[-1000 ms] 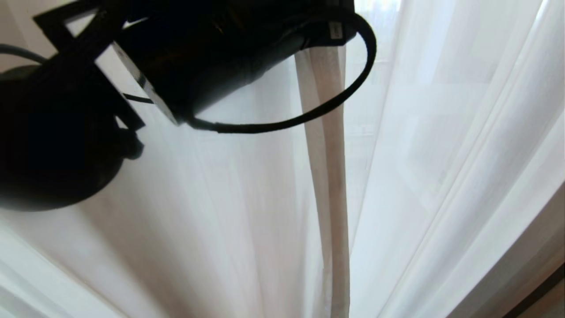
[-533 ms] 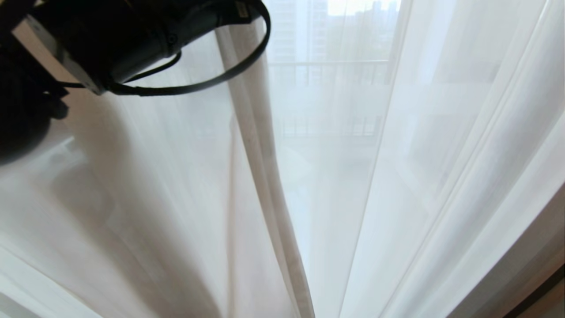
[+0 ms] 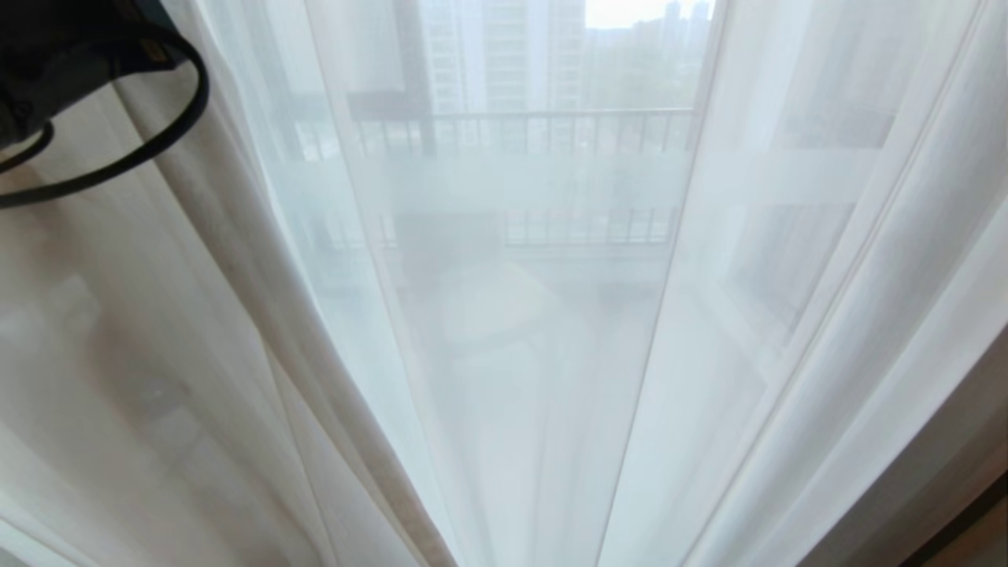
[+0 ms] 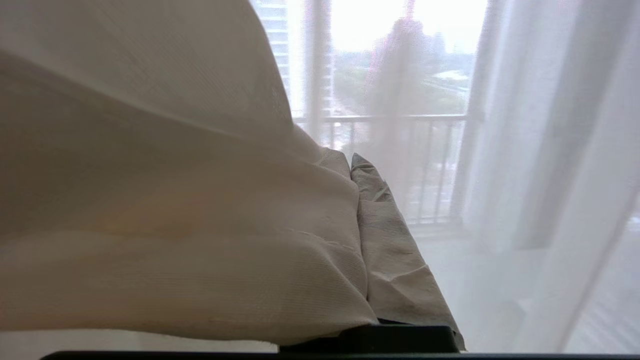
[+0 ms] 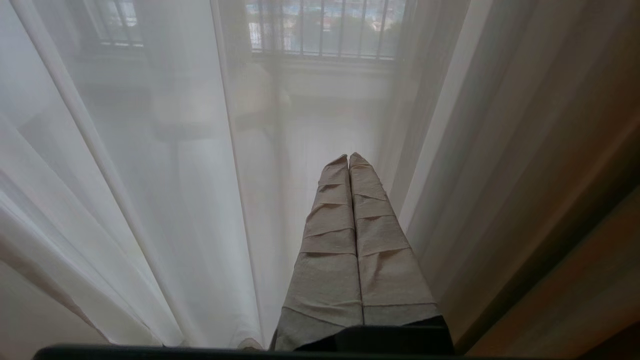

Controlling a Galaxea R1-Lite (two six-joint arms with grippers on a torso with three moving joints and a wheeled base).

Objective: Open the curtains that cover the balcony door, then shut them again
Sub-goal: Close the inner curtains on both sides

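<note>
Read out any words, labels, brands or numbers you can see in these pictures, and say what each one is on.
None can be read.
A small tag on the left arm's cable is too blurred to tell.
The curtains, the balcony railing and the buildings beyond show no legible text.

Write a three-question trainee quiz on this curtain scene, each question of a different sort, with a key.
1. True or false: the right gripper holds curtain fabric.
2. What shows through the sheer curtain? A: a railing and tall buildings. B: a brick wall. C: a closed shutter.
3. Short answer: which curtain layer are the jaws of the left gripper shut on?

Key:
1. False. Its jaws are shut on nothing.
2. A.
3. The beige curtain.
</note>
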